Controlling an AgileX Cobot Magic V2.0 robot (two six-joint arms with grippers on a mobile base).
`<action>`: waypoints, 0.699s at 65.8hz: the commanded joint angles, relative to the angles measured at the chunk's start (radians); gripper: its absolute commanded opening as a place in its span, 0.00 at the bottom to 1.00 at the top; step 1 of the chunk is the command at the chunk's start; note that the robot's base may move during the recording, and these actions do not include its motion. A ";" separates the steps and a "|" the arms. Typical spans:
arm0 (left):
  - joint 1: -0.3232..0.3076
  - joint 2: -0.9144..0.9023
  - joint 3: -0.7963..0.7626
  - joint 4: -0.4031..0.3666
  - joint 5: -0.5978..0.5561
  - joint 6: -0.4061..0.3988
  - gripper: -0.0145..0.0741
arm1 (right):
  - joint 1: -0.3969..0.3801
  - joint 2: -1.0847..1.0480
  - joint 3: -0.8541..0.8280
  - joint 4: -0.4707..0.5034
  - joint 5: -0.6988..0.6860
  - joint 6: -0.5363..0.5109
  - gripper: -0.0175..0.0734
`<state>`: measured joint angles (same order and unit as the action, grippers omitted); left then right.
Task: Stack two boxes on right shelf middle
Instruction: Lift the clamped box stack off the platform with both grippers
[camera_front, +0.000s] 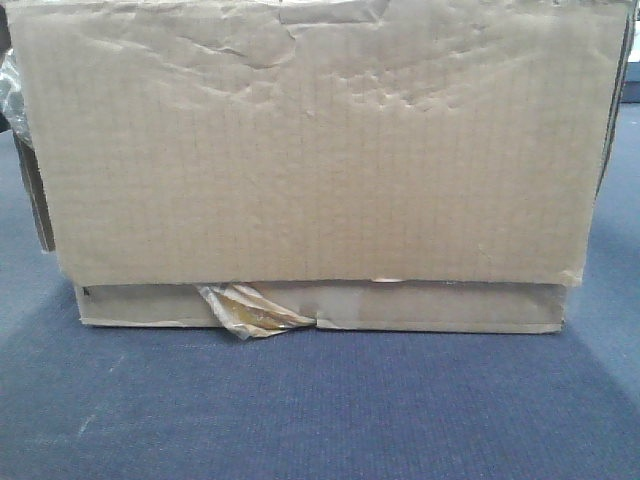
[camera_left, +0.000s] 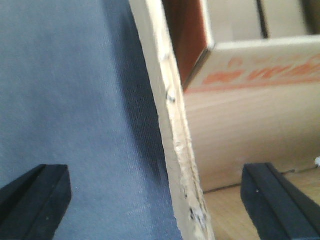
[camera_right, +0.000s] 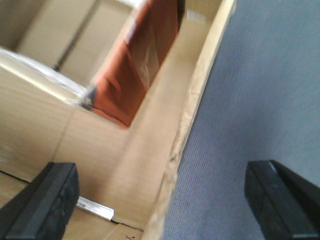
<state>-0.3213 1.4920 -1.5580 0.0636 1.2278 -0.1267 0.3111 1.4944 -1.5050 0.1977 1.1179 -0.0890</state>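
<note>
The left gripper (camera_left: 155, 180) and right gripper (camera_right: 162, 175) spread wide over walls of the big box (camera_front: 320, 150) (likely to grab it).

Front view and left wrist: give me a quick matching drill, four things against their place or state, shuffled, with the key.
Things:
1. tall front flap
2. lower wall
3. tape shreds
4. left gripper

Place or state:
A. open, one finger on either side of a cardboard wall edge
B. underneath, on the blue-grey surface
C. folded down outside the big box
D. hanging at the lower wall's front

Pairs: 1-C, 2-B, 3-D, 4-A.
</note>
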 joint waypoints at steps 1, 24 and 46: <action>0.000 0.031 0.007 -0.022 -0.012 0.002 0.83 | 0.002 0.037 -0.010 0.001 0.004 0.003 0.82; 0.000 0.125 0.007 -0.028 -0.014 0.002 0.83 | 0.002 0.109 -0.010 0.001 -0.004 0.003 0.82; 0.000 0.129 0.007 -0.025 -0.023 0.002 0.31 | 0.002 0.127 -0.010 -0.005 -0.004 0.003 0.08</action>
<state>-0.3213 1.6234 -1.5510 0.0460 1.2198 -0.1247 0.3111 1.6238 -1.5066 0.2000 1.1248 -0.0859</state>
